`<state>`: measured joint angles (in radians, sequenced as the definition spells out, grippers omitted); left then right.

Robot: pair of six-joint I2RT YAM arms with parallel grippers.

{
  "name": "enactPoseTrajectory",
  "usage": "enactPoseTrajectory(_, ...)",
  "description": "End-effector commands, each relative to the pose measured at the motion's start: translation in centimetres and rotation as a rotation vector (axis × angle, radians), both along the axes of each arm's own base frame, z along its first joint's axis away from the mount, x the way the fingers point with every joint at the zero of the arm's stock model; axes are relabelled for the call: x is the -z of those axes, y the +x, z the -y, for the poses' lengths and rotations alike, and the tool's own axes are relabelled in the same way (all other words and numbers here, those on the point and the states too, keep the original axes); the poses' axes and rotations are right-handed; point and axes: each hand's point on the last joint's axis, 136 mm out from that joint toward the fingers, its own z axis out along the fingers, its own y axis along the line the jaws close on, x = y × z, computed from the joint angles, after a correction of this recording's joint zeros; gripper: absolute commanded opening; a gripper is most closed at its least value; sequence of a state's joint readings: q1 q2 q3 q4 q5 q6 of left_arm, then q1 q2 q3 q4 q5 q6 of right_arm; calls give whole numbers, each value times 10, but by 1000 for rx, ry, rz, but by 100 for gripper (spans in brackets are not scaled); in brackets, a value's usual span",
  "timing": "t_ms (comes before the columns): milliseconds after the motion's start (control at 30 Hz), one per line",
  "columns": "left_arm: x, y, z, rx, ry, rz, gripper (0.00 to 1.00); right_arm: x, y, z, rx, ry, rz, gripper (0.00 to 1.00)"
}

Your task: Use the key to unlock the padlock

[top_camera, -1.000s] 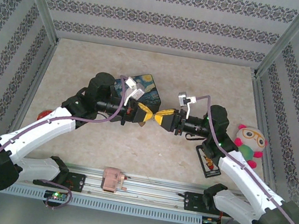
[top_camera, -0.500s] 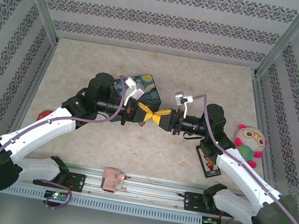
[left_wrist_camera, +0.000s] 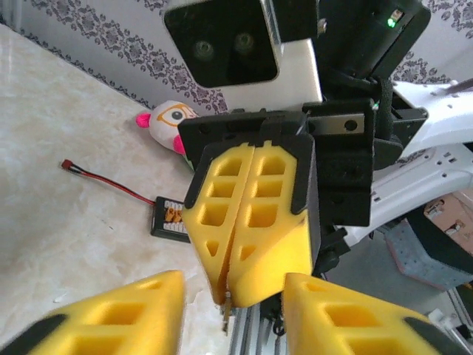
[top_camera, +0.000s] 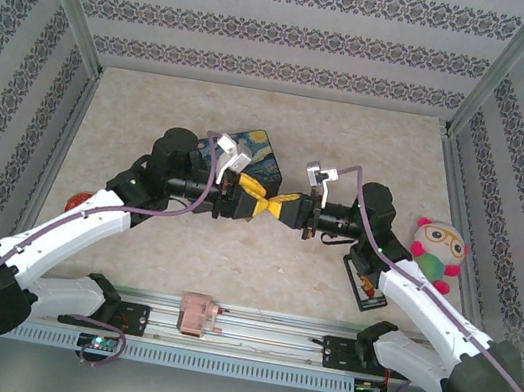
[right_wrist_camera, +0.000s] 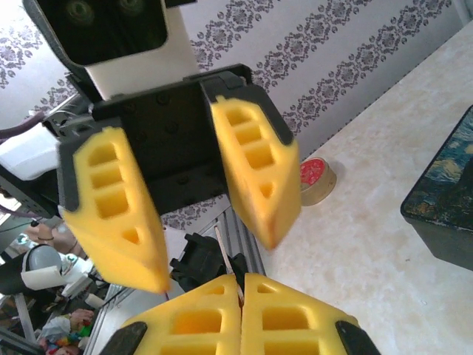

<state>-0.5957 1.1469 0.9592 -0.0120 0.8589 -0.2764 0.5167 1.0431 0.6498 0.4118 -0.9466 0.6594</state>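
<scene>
left gripper (top_camera: 250,194) and right gripper (top_camera: 285,206) tip to tip, raised above the middle of the table (top_camera: 351,151) and pointing straight at each other. on the left one, yellow fingers parted, roughly half spread, with nothing between them. on the right one, yellow fingers pressed flat together, pinching a thin dark sliver of metal at the very tip: the key (left_wrist_camera: 224,314), poking out just past the pads, seen from the left wrist. key tip just in front of the gap between the parted left fingers, not touching either as far as can be told. behind the left wrist, a dark blue painted box (top_camera: 251,145) on the table. off to the right, a pink and white plush toy (top_camera: 438,250) by the wall. near the left arm, a red roll of tape (right_wrist_camera: 316,180). beside the right arm, a small black board (left_wrist_camera: 171,217) with a red wire.
</scene>
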Motion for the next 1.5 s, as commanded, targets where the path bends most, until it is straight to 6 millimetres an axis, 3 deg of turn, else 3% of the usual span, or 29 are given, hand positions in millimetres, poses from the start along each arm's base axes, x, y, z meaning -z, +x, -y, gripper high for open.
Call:
enactPoseTrajectory(0, -22, 0, -6, -52, -49, 71, 45, 0, 4, 5, 37, 6, 12, 0)
enactPoseTrajectory(167, -21, 10, -16, -144, -34, 63, 54, 7, 12, 8, 88, -6, -17, 0)
enactPoseTrajectory(267, -15, 21, -23, -224, -11, 41, 65, 15, 21, 12, 139, -28, -55, 0)
enactPoseTrajectory(367, -11, 35, -34, -344, 6, 17, 96, 30, 34, 21, 222, -69, -113, 0)
enactPoseTrajectory(400, -7, 42, -41, -406, 11, 10, 99, 36, 38, 25, 251, -87, -136, 0)
enactPoseTrajectory(600, 18, 71, -73, -716, 6, -90, 99, 72, 54, 51, 374, -159, -280, 0)
enactPoseTrajectory(967, 120, 70, -68, -1113, 333, -177, 99, 121, 64, 82, 475, -236, -445, 0)
enactPoseTrajectory(1167, 176, 67, -56, -1211, 449, -285, 99, 149, 64, 100, 549, -384, -473, 0)
enactPoseTrajectory(1467, 219, 81, -55, -1307, 540, -336, 100, 172, 72, 122, 642, -437, -546, 0)
